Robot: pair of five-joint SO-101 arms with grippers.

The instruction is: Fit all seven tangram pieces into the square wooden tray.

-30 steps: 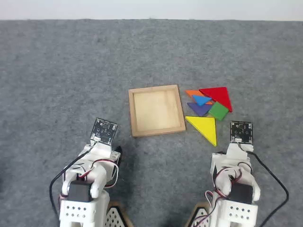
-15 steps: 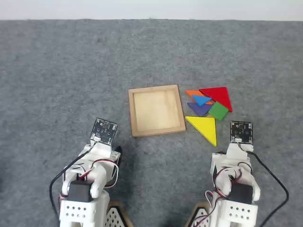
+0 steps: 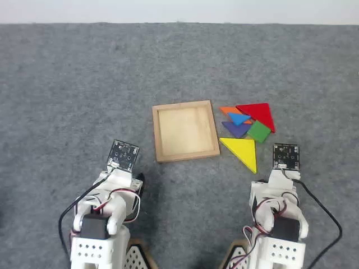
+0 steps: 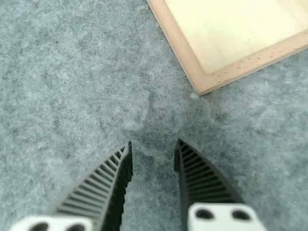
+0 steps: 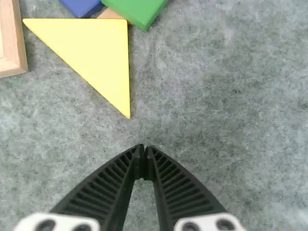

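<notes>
Right beside the empty tray (image 3: 156, 133), the pieces (image 3: 259, 115) sat bunched on the worktop (image 3: 84, 84), yellow triangle (image 3: 242, 150) nearest the arms. Left pincer (image 4: 153, 154) was open, right pincer (image 5: 144, 155) pinched shut, both empty. Risk imo: flat pieces overlapping, so a grab could scatter the pile.

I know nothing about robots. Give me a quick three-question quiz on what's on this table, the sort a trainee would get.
1. True or false: the wooden tray already holds a piece.
2. Which piece lies nearest the right gripper? A red triangle, B yellow triangle, C orange piece.
3. Fill in, open or shut: the left gripper is ___.
Key: 1 false; 2 B; 3 open.
</notes>
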